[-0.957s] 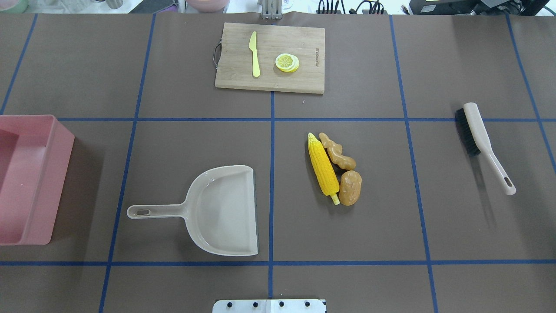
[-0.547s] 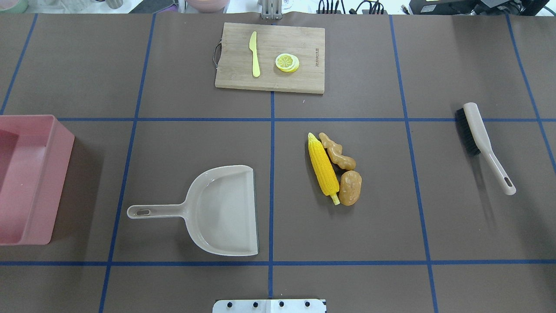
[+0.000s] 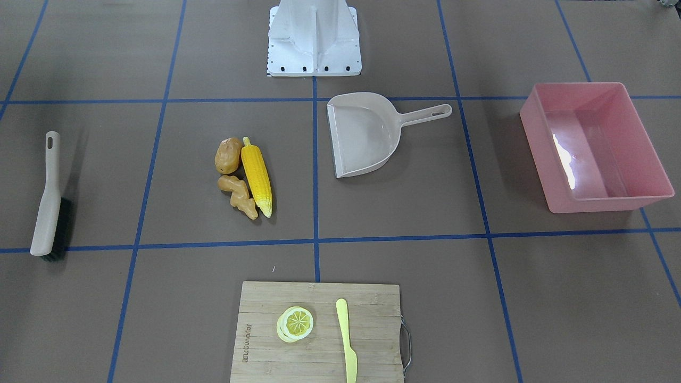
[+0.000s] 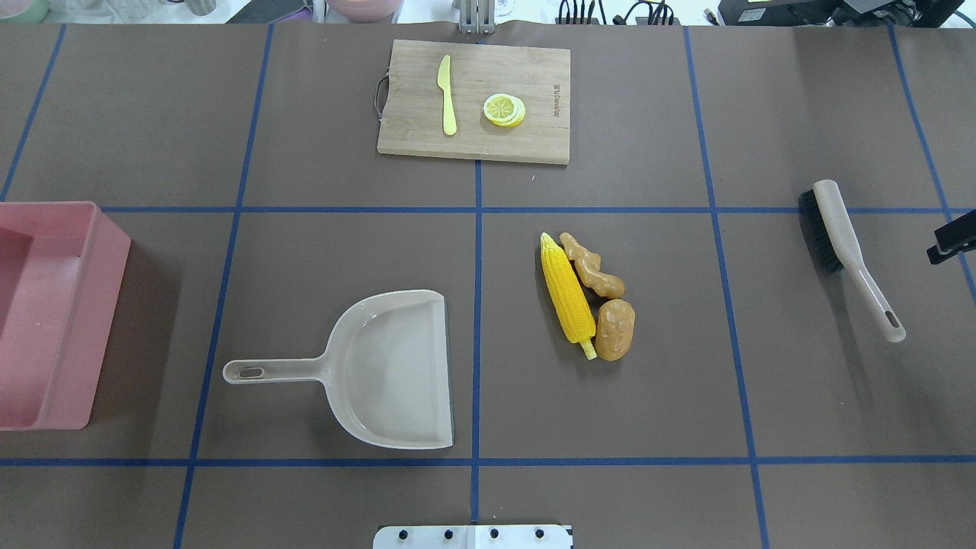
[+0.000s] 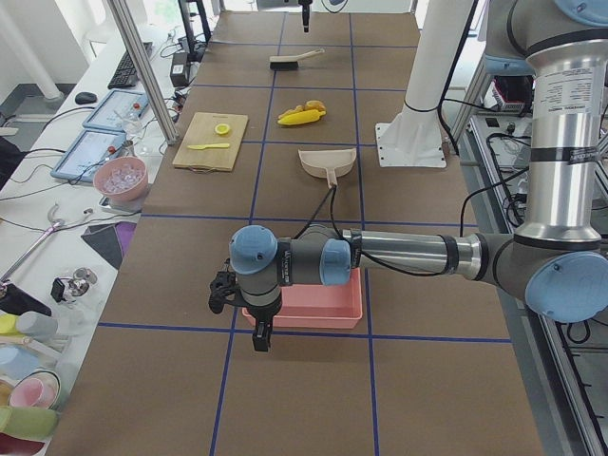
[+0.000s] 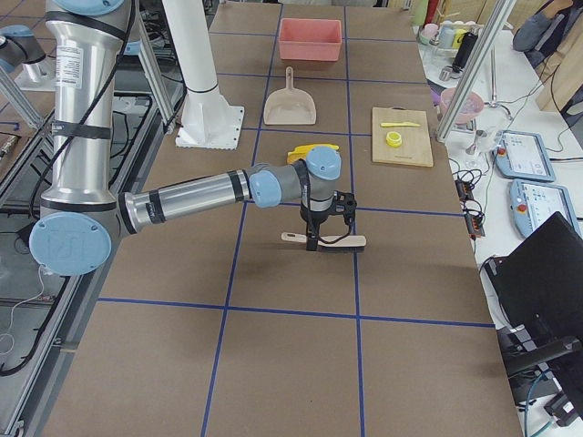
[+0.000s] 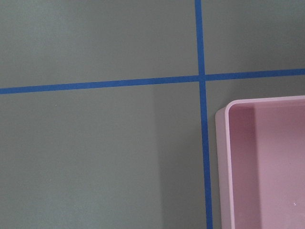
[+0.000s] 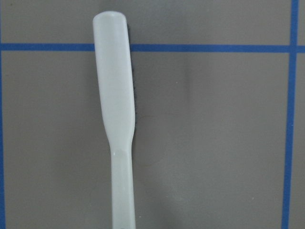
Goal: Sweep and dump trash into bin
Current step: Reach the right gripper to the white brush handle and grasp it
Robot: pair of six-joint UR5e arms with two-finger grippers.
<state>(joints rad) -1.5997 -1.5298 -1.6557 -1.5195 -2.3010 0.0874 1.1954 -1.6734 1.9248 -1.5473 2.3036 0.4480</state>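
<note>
Wide bare worktop [image 4: 503, 381] between dustpan [image 4: 396, 374] mouth and trash pile [image 4: 568, 297] at its 3 o'clock, seen from overhead. Likewise from pile to brush [image 4: 827, 225] near 3 o'clock. Cutting board [image 4: 473, 103] well apart at 11 o'clock. Open lane from dustpan handle to bin [image 4: 95, 320] at 9 o'clock.

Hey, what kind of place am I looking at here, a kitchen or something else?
Most likely a robotics lab, not a kitchen: blue tape marks a grid on the brown table, a large robot arm reaches over it, and tablets sit on the side bench.
</note>
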